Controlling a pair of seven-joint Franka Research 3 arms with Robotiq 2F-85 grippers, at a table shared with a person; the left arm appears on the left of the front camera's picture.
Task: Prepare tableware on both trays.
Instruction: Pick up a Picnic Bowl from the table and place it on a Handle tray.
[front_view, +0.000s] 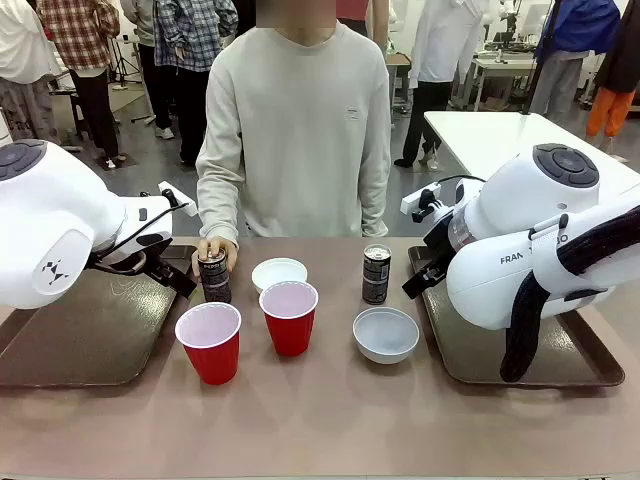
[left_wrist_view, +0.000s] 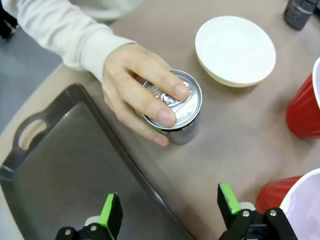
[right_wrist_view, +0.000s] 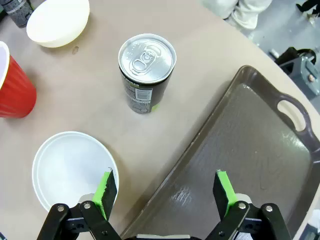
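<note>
— What are your claws doing?
— My left claw (left_wrist_view: 169, 202) is hanging open over the left tray (left_wrist_view: 75, 170) rim. A person's hand (left_wrist_view: 137, 87) is gripping one can (left_wrist_view: 192, 107) on the tabletop (left_wrist_view: 240, 130).
— And the right?
— My right claw (right_wrist_view: 165, 184) is gaping empty between a white bowl (right_wrist_view: 70, 167) and the right tray (right_wrist_view: 250, 150), with the second can (right_wrist_view: 146, 70) standing just beyond.

Grey floor (front_view: 150, 165) behind — white table (front_view: 500, 140) at right.

The front camera sits between the arms and looks across the tan tabletop (front_view: 320, 430) at the person (front_view: 300, 130) on the far side. Both wrist cameras look steeply down from near. Left wrist and front views share the small dark drink can with silver top (left_wrist_view: 192, 105) under the person's hand (left_wrist_view: 135, 85). Right wrist and front views share the second such can (right_wrist_view: 146, 70).
</note>
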